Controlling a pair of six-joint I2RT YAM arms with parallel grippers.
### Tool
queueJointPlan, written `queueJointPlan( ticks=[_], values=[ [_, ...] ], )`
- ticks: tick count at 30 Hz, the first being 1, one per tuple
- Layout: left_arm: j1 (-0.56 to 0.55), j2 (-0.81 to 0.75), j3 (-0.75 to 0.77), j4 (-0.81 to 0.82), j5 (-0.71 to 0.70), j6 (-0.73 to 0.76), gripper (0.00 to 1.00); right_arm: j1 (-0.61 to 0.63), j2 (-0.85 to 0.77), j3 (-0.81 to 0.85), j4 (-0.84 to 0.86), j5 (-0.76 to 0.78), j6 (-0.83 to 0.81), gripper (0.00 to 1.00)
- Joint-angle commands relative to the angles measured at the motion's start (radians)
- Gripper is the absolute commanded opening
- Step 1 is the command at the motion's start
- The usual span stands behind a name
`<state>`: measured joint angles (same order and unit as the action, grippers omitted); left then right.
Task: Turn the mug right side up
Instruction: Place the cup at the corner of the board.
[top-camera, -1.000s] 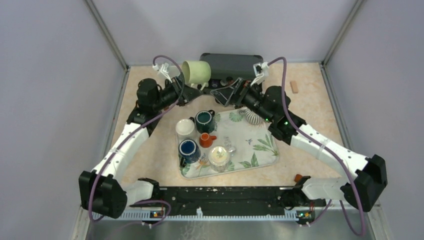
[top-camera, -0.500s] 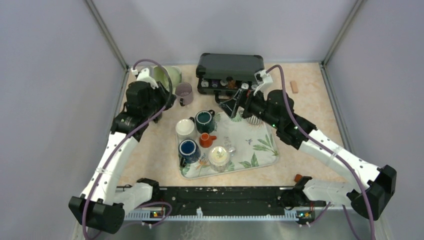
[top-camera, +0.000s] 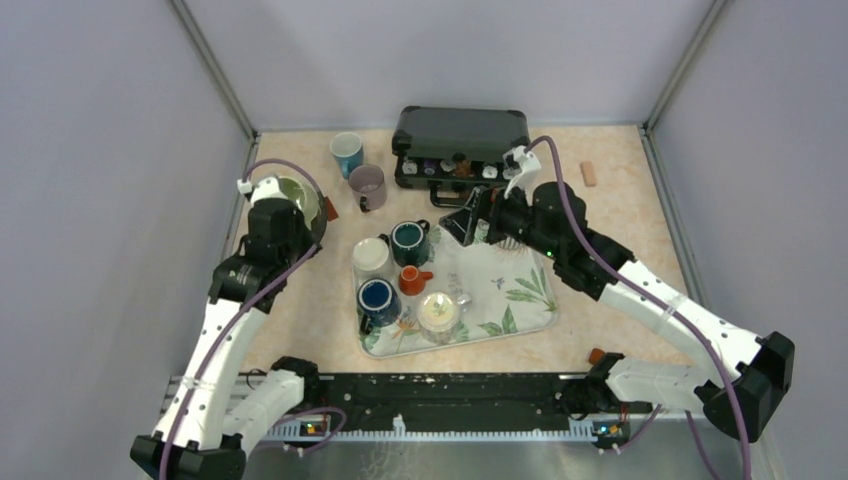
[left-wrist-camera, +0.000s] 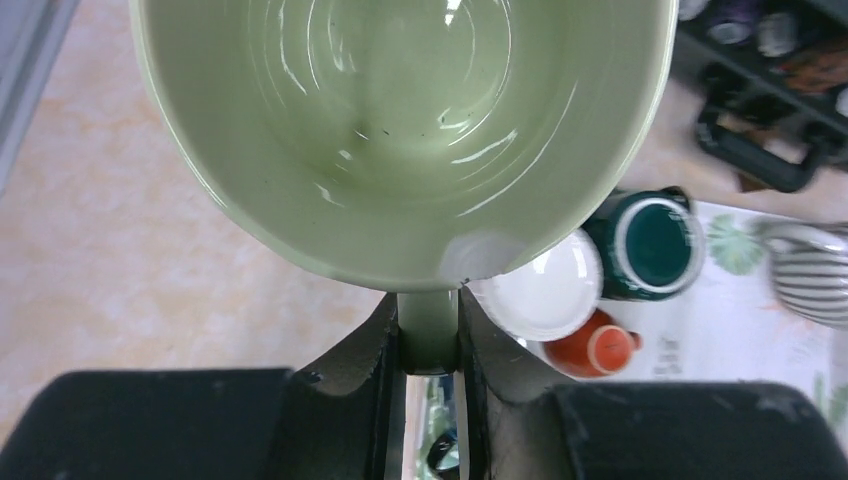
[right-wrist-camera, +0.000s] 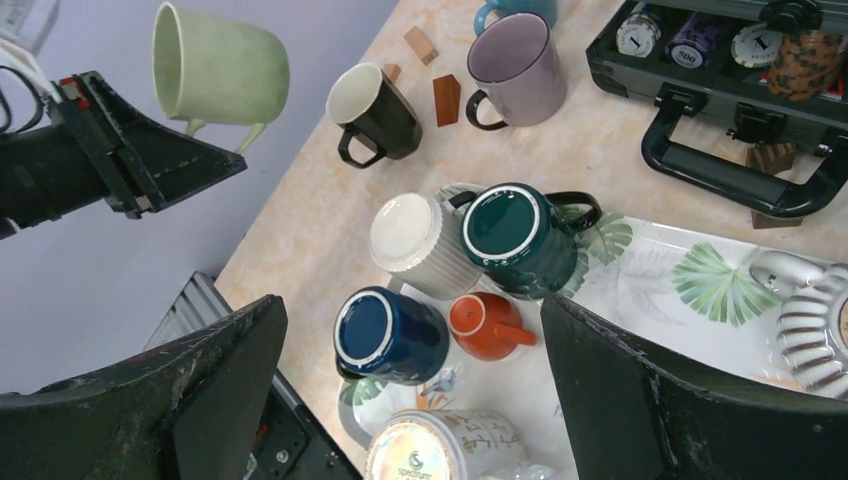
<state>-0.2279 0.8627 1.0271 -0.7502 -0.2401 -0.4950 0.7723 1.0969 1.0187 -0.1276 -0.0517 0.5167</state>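
Observation:
A light green mug (left-wrist-camera: 400, 130) hangs in the air over the table's left side, its handle (left-wrist-camera: 428, 335) pinched between the fingers of my left gripper (left-wrist-camera: 428, 320). In the top view the green mug (top-camera: 292, 197) shows its mouth turned upward. The right wrist view has the green mug (right-wrist-camera: 215, 65) off the table beside the left gripper (right-wrist-camera: 140, 150). My right gripper (right-wrist-camera: 415, 330) hovers open and empty over the tray; in the top view the right gripper (top-camera: 468, 222) is at the tray's back edge.
A leaf-print tray (top-camera: 520, 300) holds upside-down mugs: white (right-wrist-camera: 420, 240), dark green (right-wrist-camera: 520, 235), navy (right-wrist-camera: 385, 335), small orange (right-wrist-camera: 485, 325), a printed one (right-wrist-camera: 450, 450), and a striped one (right-wrist-camera: 815, 325) on its side. Purple (top-camera: 367, 185), teal (top-camera: 346, 153) and black (right-wrist-camera: 372, 110) mugs stand upright near a black chip case (top-camera: 460, 135).
The left arm swung from the back middle to the left side carrying the green mug, whose mouth turned from sideways to upward. The right gripper drew back slightly over the tray.

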Motion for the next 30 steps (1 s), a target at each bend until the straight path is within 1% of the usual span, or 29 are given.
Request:
queueJointPlan(
  ticks=[1, 5, 10, 15, 17, 22, 25, 30],
  values=[
    [0.015, -0.005, -0.023, 0.006, -0.163, -0.038, 0.00, 0.010, 0.000, 0.001, -0.001, -0.029, -0.035, 0.99],
    [0.043, 0.030, -0.041, 0.002, -0.240, -0.033, 0.00, 0.010, 0.004, 0.010, -0.026, -0.045, -0.046, 0.99],
    [0.149, 0.078, -0.069, 0.054, -0.240, 0.004, 0.00, 0.010, 0.007, 0.010, -0.049, -0.085, -0.054, 0.99],
    [0.269, 0.146, -0.098, 0.139, -0.148, 0.044, 0.00, 0.008, 0.021, 0.040, -0.091, -0.108, -0.100, 0.99],
    [0.303, 0.197, -0.108, 0.167, -0.107, 0.055, 0.00, 0.008, 0.027, 0.048, -0.102, -0.116, -0.115, 0.99],
    [0.369, 0.301, -0.127, 0.214, -0.074, 0.070, 0.00, 0.008, 0.035, 0.055, -0.117, -0.146, -0.142, 0.99],
    [0.408, 0.355, -0.141, 0.249, -0.027, 0.076, 0.00, 0.006, 0.036, 0.053, -0.122, -0.148, -0.158, 0.99],
    [0.440, 0.438, -0.137, 0.280, 0.007, 0.078, 0.00, 0.002, 0.032, 0.056, -0.139, -0.150, -0.177, 0.99]
  ],
)
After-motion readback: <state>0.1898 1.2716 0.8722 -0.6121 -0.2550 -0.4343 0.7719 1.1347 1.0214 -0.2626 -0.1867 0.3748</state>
